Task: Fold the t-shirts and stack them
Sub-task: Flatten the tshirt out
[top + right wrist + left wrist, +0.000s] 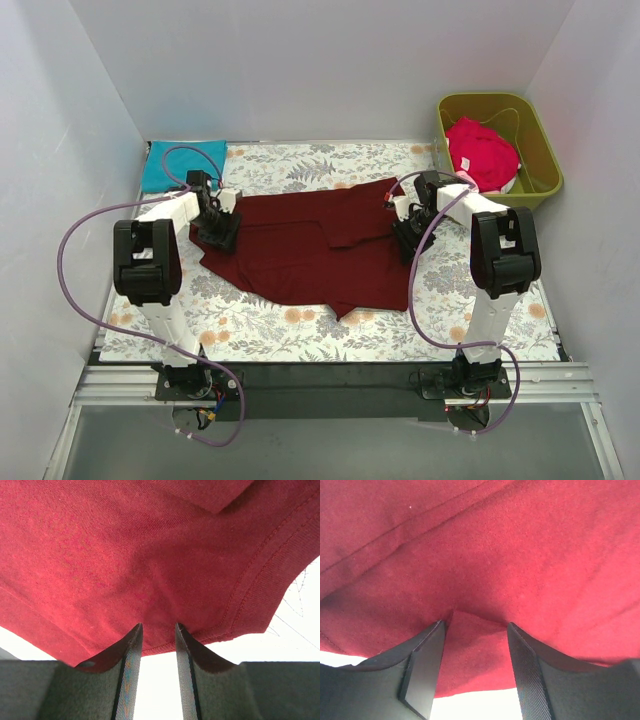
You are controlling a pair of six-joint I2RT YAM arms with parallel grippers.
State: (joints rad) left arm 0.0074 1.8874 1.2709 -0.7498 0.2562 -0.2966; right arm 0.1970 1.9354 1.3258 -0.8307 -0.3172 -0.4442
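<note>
Top external, maroon t-shirt (300, 250), left end effector (220, 238) and right end effector (406, 238) each at its edge

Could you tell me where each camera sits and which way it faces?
Top external: above, behind both arms, which show whole, looking down on the maroon t-shirt.
Left wrist: on the left arm, looking along the left gripper at cloth.
Right wrist: likewise, right gripper on a hem.
Shared: all three see that shirt.
</note>
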